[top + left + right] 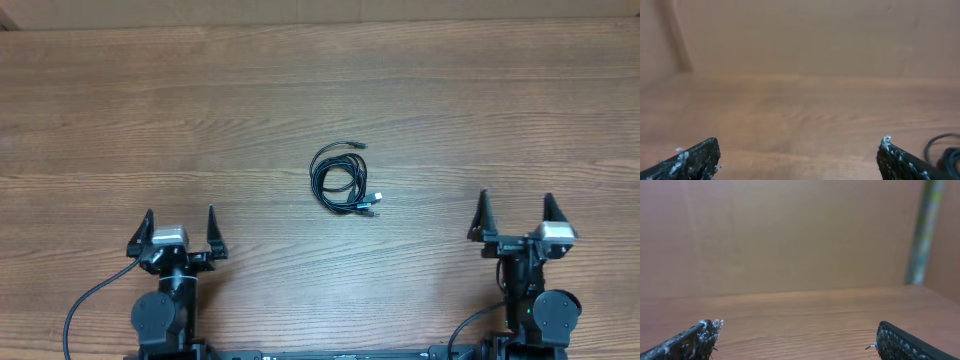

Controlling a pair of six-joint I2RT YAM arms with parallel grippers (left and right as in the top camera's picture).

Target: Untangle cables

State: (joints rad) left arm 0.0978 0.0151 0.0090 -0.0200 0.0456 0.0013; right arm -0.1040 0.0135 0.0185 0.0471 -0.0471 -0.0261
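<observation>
While the cables (341,178) lie coiled in a loose bundle near the middle of the wooden table (150,110), the left gripper (180,216) and right gripper (516,200) sit near its front edge on either side, jaws spread wide, holding nothing.

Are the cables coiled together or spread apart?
Coiled together: the cables lie as one looped bundle on the table, plug ends sticking out.

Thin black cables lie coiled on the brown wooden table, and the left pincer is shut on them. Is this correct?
Not quite: the overhead view shows the left pincer open, apart from the thin black cables. They do lie coiled on the brown wooden table.
</observation>
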